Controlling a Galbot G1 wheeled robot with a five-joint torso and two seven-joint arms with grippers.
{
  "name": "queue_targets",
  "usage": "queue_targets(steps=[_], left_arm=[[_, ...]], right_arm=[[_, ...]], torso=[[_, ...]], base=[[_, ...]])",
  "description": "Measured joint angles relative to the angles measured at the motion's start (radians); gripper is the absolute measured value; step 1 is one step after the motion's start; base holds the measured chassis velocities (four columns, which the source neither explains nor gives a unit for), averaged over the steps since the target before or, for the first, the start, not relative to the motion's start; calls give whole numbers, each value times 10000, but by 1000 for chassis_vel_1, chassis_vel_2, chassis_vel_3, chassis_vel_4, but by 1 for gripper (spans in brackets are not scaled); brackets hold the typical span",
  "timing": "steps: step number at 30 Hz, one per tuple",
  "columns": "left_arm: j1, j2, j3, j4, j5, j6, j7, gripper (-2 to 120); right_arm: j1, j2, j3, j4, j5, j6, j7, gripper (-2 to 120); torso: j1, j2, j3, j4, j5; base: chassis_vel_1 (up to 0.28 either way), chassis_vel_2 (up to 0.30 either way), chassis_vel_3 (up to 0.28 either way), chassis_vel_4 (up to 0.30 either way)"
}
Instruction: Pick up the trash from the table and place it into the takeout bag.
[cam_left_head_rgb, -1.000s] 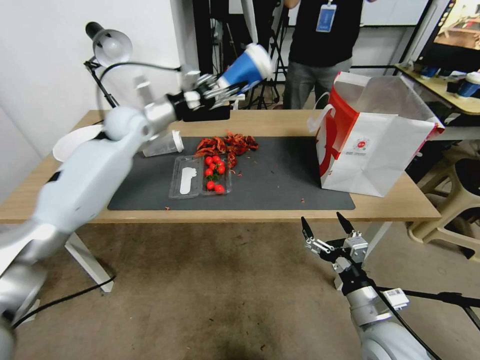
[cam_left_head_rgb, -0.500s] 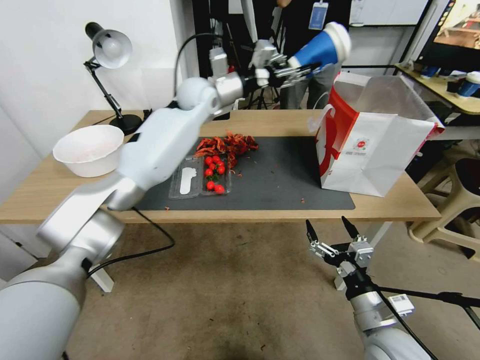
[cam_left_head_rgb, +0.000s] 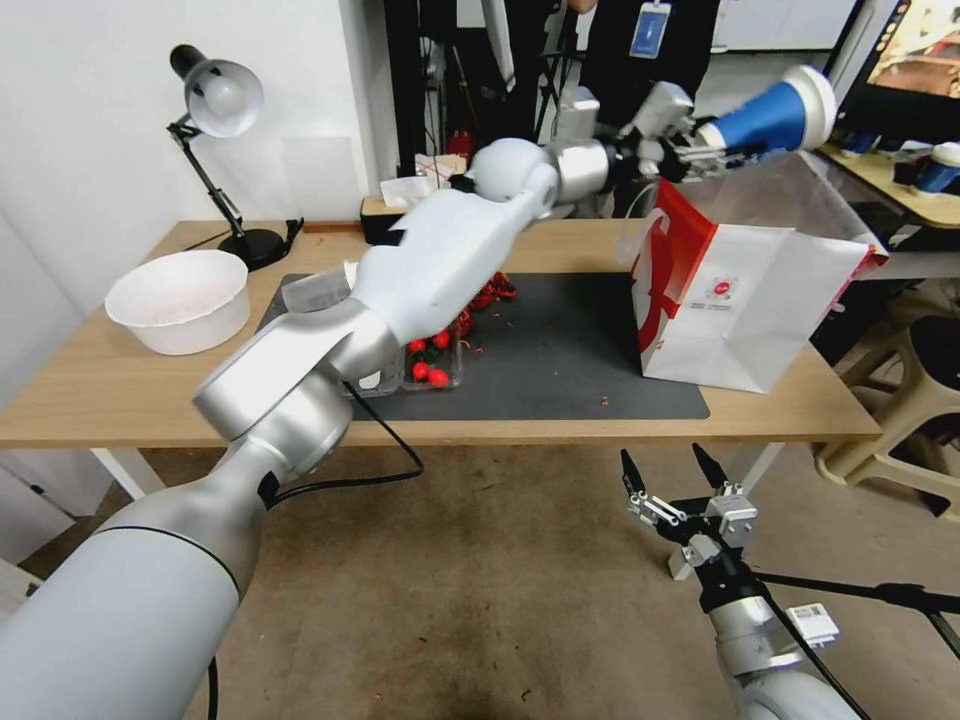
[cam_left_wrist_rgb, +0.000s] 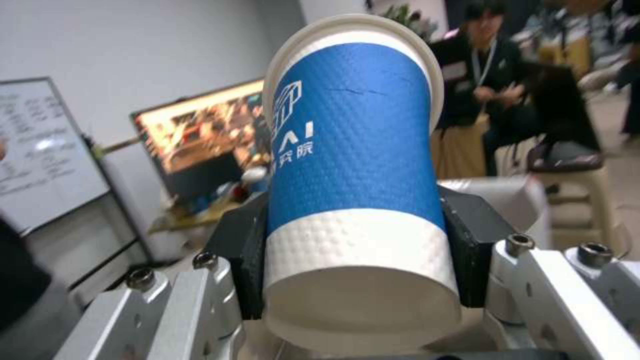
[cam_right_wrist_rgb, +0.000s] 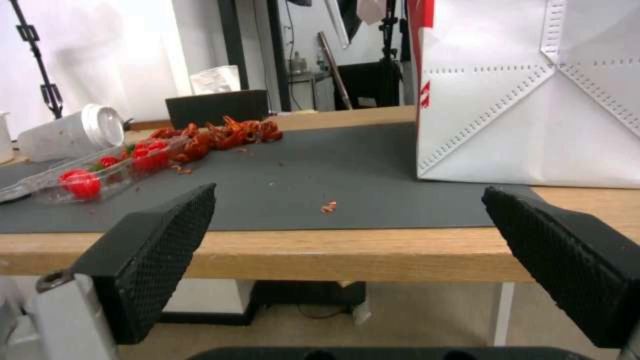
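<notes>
Blue paper cup (cam_left_head_rgb: 770, 118) sits pinched near its base in the left end effector (cam_left_head_rgb: 706, 152), held tilted above the takeout bag (cam_left_head_rgb: 748, 292) mouth on the surface (cam_left_head_rgb: 120, 385). Released off-centre, it could strike the bag's rim and tumble outside. The right end effector (cam_left_head_rgb: 673, 471) hangs spread wide and empty, below the bag.

A long light-wood table (cam_left_head_rgb: 120, 385) spans the middle of the head view. A dark grey mat (cam_left_head_rgb: 560, 350) covers its centre. At the left sit 1 white bowl (cam_left_head_rgb: 180, 298) and a desk lamp (cam_left_head_rgb: 215, 110). On the mat lie a clear tomato tray (cam_left_head_rgb: 432, 365), red scraps (cam_left_head_rgb: 497, 290) and a tipped clear cup (cam_left_head_rgb: 318, 291). At the right stands 1 white-and-red bag (cam_left_head_rgb: 745, 300).
</notes>
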Motion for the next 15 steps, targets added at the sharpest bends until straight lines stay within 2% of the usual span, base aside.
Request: queue_targets(steps=[4,9,15], left_arm=[[-9,31,188,219,245,0,-154,50],[151,46,609,26,379,7,-161,50],[179,71,665,-109,349,22,-310,50]], right_arm=[[-139,-5,96,-6,44,93,-60,100],[-227,-50,261,-126,193,208,-150,100],[-158,-41,210,-148,211,214,-163,100]], torso=[[1,0,0,9,-4],[0,0,-1,-2,-3],[0,0,0,5,-3]], base=[[0,0,0,0],[0,0,0,0],[0,0,0,0]])
